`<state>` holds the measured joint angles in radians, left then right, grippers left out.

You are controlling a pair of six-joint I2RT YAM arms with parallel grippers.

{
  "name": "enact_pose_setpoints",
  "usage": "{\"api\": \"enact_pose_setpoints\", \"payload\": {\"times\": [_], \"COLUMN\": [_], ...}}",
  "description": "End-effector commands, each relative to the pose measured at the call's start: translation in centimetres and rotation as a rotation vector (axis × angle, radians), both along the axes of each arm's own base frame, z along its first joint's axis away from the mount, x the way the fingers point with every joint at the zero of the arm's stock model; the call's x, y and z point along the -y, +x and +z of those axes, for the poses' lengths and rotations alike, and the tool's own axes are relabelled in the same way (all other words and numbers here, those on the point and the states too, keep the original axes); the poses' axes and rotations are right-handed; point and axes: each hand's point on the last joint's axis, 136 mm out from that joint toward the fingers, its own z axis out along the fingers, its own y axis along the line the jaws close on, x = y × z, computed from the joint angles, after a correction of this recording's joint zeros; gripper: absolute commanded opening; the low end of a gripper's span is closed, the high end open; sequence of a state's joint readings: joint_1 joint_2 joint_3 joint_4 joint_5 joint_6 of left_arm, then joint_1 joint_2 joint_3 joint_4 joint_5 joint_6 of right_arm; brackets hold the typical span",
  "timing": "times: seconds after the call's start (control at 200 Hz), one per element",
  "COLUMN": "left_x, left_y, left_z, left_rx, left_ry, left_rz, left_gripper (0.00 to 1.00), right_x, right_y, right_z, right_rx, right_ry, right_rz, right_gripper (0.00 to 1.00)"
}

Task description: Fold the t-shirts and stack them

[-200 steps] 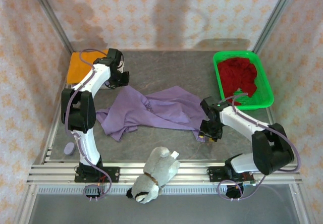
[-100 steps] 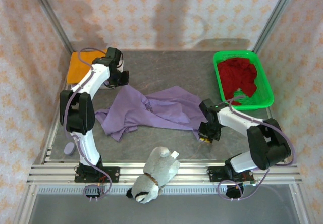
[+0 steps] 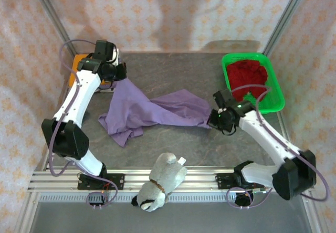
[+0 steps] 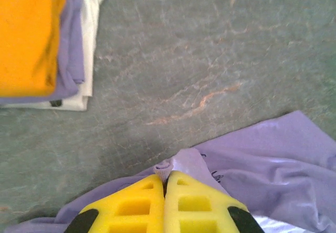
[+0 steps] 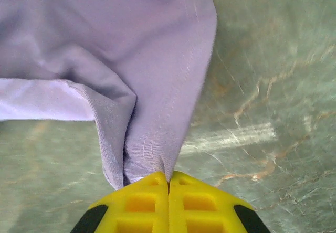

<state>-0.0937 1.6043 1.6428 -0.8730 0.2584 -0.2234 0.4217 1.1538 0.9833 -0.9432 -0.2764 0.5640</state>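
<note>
Left claw (image 4: pixel 165 178) and right claw (image 5: pixel 169 178) each clamp the lavender tee (image 3: pixel 157 109), pinched edges hidden

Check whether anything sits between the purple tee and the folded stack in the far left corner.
Nothing visible does. In the left wrist view bare table lies between the purple tee and the folded stack. The left hand and the right hand are each shut on the tee.

Rumpled purple t-shirt (image 3: pixel 136 112) stretches from left gripper (image 4: pixel 167 181) to right gripper (image 5: pixel 168 183). Folded orange t-shirt (image 4: pixel 26 33) lies near the left one. Crumpled red t-shirt (image 3: pixel 251 74) lies past the right one.
</note>
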Motion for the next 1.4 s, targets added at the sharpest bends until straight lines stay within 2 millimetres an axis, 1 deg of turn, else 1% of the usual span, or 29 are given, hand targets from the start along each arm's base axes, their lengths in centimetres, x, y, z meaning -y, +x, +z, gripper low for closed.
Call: {"api": "enact_pose_setpoints", "payload": {"times": [0.0,0.06,0.165,0.25,0.375,0.435,0.611,0.676,0.751,0.876,0.991,1.181,1.291,1.397], "left_x": [-2.1,-2.6,-2.5,-3.0,-4.1,-4.5,-5.3,-5.7,-6.3,-7.3,-7.9,-9.0,-9.0,-9.3], "left_y": [-1.1,-1.5,-2.3,-3.4,-5.4,-6.3,-9.1,-10.4,-12.1,-14.9,-17.3,-21.5,-23.6,-24.6], "left_z": [5.2,8.1,13.5,17.9,23.5,25.8,32.1,34.2,36.3,38.5,39.4,39.7,39.9,39.6], "left_rx": [0.119,0.205,0.380,0.512,0.660,0.715,0.879,0.939,1.008,1.093,1.151,1.184,1.188,1.169], "left_ry": [0.098,0.121,0.114,0.101,0.112,0.112,0.102,0.088,0.073,0.072,0.067,0.083,0.055,0.069], "left_rz": [0.038,0.046,0.046,0.082,0.140,0.163,0.207,0.235,0.272,0.324,0.349,0.394,0.391,0.399], "left_gripper": [0.00,0.00,0.00,0.00,0.00,0.00,0.00,0.00,0.00,0.00,0.00,0.00,0.00,0.00], "right_x": [2.4,2.5,2.5,2.4,3.0,3.0,2.8,3.2,3.7,4.3,4.1,4.2,4.5,5.0], "right_y": [0.2,0.8,1.9,2.9,3.8,3.9,3.7,3.3,2.6,1.1,-0.3,-2.6,-3.9,-4.9], "right_z": [5.3,8.0,12.7,16.6,22.5,25.0,31.0,33.0,34.8,36.9,38.4,40.2,41.0,41.4], "right_rx": [0.133,0.210,0.353,0.500,0.682,0.738,0.845,0.890,0.935,0.985,1.017,1.054,1.072,1.083], "right_ry": [-0.085,-0.072,-0.025,0.036,0.078,0.103,0.235,0.267,0.277,0.299,0.352,0.424,0.450,0.454], "right_rz": [-0.037,-0.047,-0.078,-0.114,-0.152,-0.165,-0.221,-0.240,-0.250,-0.240,-0.210,-0.182,-0.171,-0.174], "right_gripper": [0.00,0.00,0.00,0.00,0.00,0.00,0.00,0.00,0.00,0.00,0.00,0.00,0.00,0.00]}}
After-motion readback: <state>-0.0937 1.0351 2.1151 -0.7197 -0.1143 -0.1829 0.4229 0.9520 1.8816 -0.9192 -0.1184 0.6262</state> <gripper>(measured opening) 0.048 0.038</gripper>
